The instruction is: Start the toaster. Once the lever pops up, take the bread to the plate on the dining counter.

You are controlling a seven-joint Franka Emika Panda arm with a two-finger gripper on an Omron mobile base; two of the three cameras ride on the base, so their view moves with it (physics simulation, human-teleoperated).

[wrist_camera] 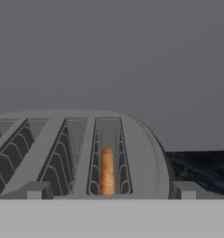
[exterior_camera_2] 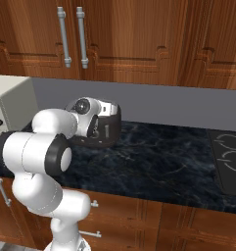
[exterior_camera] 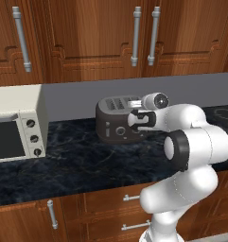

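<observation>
toaster [exterior_camera: 116,120], a dark grey rounded box with a slotted grey top, stands on the black marbled counter [exterior_camera: 87,160] in front of the grey backsplash. the bread [wrist_camera: 107,171], a tan-orange slice, sits low in one wire-ribbed slot. gripper [exterior_camera: 140,119] hovers at the toaster's front end with jaws spread wide, holding nothing. likely step: pressing the lever; approach from above, keep one fingertip square on the tab, push straight down. cream toaster oven [exterior_camera: 16,125] stands apart.

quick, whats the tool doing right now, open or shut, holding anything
Tool: open, holding nothing; its tips sit at the toaster's front end.
</observation>
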